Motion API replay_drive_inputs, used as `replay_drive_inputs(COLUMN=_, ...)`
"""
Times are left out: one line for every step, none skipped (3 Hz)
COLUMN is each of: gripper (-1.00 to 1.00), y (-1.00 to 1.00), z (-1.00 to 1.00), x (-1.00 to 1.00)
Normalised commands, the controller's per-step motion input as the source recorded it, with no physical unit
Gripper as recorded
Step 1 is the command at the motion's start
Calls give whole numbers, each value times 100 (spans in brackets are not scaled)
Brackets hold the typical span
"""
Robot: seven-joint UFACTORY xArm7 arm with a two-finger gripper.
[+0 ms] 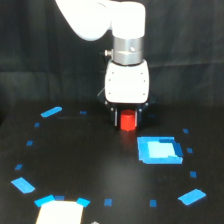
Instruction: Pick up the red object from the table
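The red object (128, 121) is a small, bright red-orange block sitting between the two dark fingers of the gripper (128, 118), just under the white gripper body and a little below the middle of the exterior view. The fingers flank it closely on both sides, one at its left edge and one at its right, so the claw stands narrow around the block; whether the pads actually press on it cannot be told, and neither can whether its base rests on the table (90, 165) or hangs slightly clear, since the dark fingers and the black surface run together there. The block is clearly narrower than the white housing above it. That housing joins a silver wrist ring and then the white arm (100, 17), which leans in from the top of the view toward its left. Just below and to the exterior view's right of the block lies a bright blue rectangle (159, 149), flat on the matte black table, near the block but apart from it. No container shows in the view; everything lies directly on the surface. Small blue tape marks (51, 111) dot the table in a loose ring around the gripper, some as slanted strips and some as tiny squares. At the lower edge, toward the exterior view's left, a pale whitish patch (59, 212) sits between blue marks.
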Motion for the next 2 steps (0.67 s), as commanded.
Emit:
replay_drive_inputs(gripper=-100, y=93, z=78, x=-2)
replay_drive_inputs(gripper=-86, y=100, z=100, x=-6)
